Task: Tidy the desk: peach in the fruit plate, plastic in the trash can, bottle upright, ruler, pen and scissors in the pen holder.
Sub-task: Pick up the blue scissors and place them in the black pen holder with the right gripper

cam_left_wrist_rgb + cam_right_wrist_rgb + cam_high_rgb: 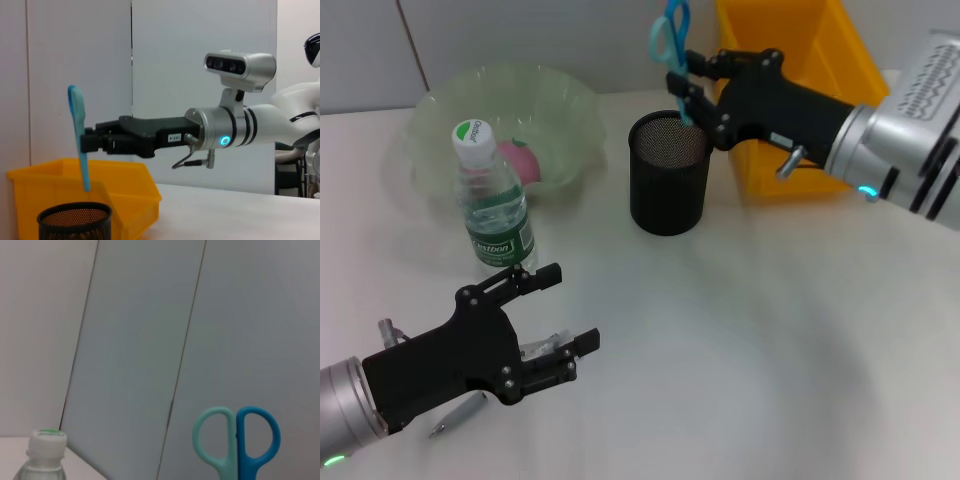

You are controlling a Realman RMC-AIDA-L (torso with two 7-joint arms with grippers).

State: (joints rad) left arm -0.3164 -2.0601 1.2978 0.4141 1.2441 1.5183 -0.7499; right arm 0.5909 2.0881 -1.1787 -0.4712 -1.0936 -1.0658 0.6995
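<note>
Currently, my readout from the remote station:

Right gripper (682, 95): I see it at the far side, clenched on the scissors (672, 40), directly above the pen holder (669, 172).
Scissors: upright, blue handles on top, lower end just above the holder's mouth; the left wrist view shows them (80, 145) hanging over the mesh rim (75, 214).
Pen holder: black mesh cup, standing at the centre far side, just left of the yellow bin (798, 90).
Left gripper (555, 315): near left, low over the table (750, 350), fingers spread apart, grasping nothing that I can make out.
Pen (458, 415): I think the grey item lying on the table beneath my left arm is the pen, near edge.
Bottle (495, 205): upright, white cap, green label, just beyond the left gripper and touching the near edge of the fruit plate (505, 125).
Peach (520, 160): pink, lying in the clear fruit plate, far left, behind the bottle.
Ruler and plastic: I cannot find the ruler; the clear plastic is at the left gripper's fingertips.
</note>
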